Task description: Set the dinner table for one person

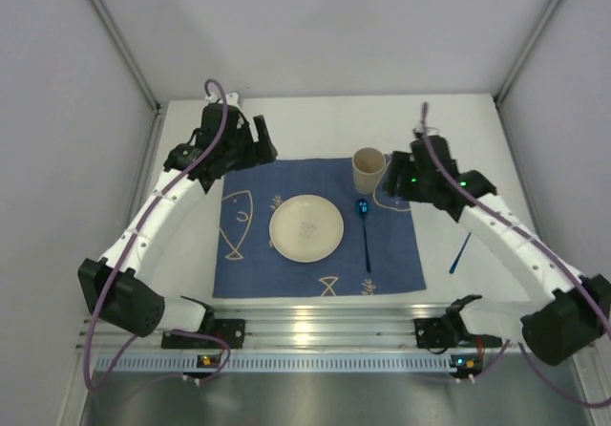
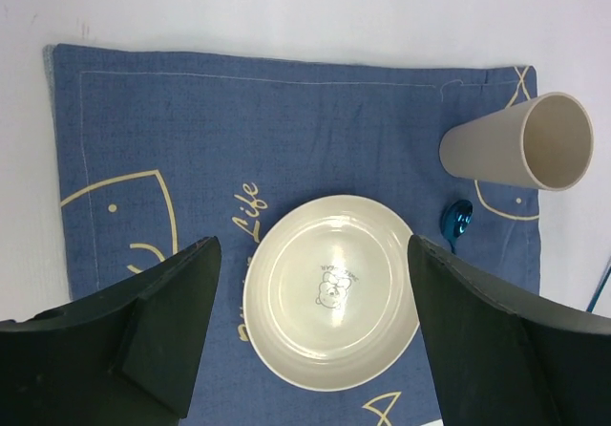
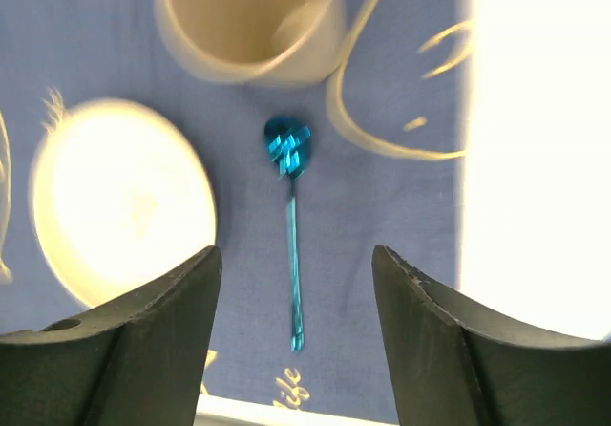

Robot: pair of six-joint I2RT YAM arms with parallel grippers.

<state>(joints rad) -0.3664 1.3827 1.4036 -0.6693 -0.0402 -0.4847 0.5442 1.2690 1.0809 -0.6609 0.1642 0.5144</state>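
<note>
hovering right end effector (image 3: 296, 264), spread, above dinner table (image 1: 315, 125) near spoon (image 3: 288, 149)

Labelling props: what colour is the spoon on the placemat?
Metallic blue spoon, clearest in the right wrist view.

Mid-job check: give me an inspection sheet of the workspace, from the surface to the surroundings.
Surface: white table with a blue fish mat lying flat on it.
Job's things: plate mid-mat; cup upright at the mat's far right corner; blue spoon on the mat right of the plate; a second thin blue utensil on bare table right of the mat, type unclear.
Clutter: nothing seen.
Grippers: left claw open, empty, over the mat's far left; right claw open, empty, near the cup.
Cables: purple cable along each arm, off the setting.
Surroundings: grey walls; rail at the near edge.
</note>
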